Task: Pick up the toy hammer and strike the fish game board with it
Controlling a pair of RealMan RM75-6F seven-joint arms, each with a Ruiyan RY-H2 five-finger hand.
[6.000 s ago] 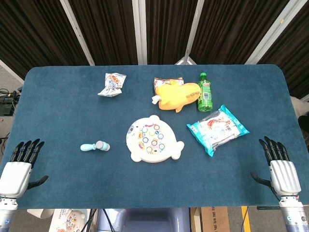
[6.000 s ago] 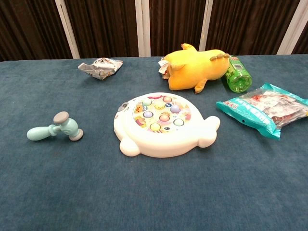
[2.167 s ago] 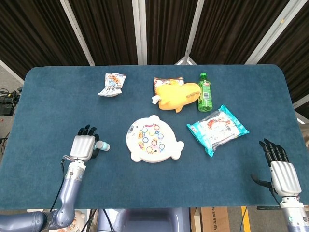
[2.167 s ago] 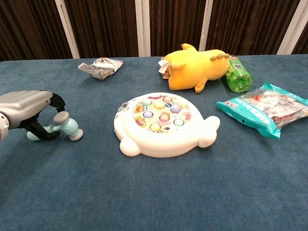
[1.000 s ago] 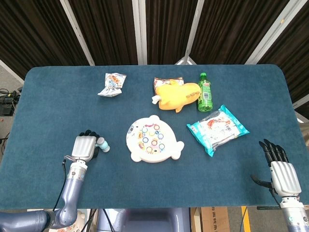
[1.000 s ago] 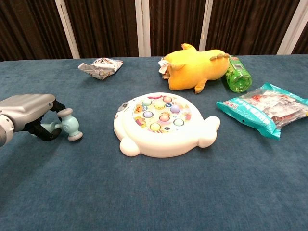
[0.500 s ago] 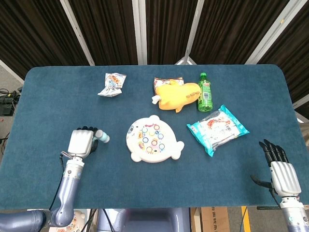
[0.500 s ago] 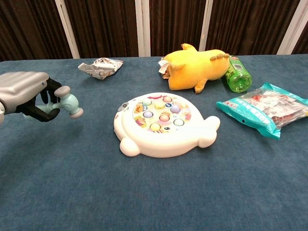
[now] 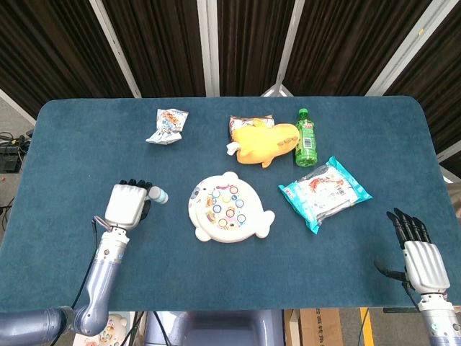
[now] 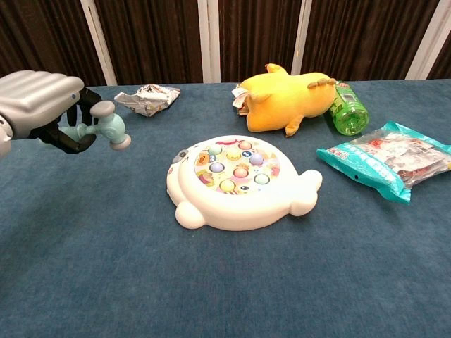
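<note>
At frame left, the left hand (image 10: pixel 44 105) grips the toy hammer (image 10: pixel 106 128) above the bench (image 10: pixel 106 267), left of the fish game board (image 10: pixel 239 183); the right hand (image 9: pixel 418 252) rests with fingers spread, holding nothing.

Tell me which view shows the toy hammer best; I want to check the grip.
The chest view: the left hand holds the toy hammer by its handle, head fully visible. In the head view the hand hides all but the hammer's head.
</note>
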